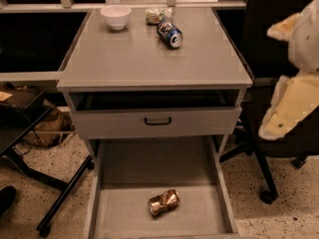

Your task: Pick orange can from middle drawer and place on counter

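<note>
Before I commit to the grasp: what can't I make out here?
Camera view:
- Gripper, far right of the counter: partly cut off by the right edge.
- Middle drawer: front cut off by the bottom edge.
- Orange can: label too small.
- Packet behind the blue can: too small to identify.

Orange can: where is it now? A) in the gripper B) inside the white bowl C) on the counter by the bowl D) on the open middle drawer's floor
D: the orange can lies on its side on the middle drawer floor, with the gripper off to the right of the counter, well away from it.
</note>
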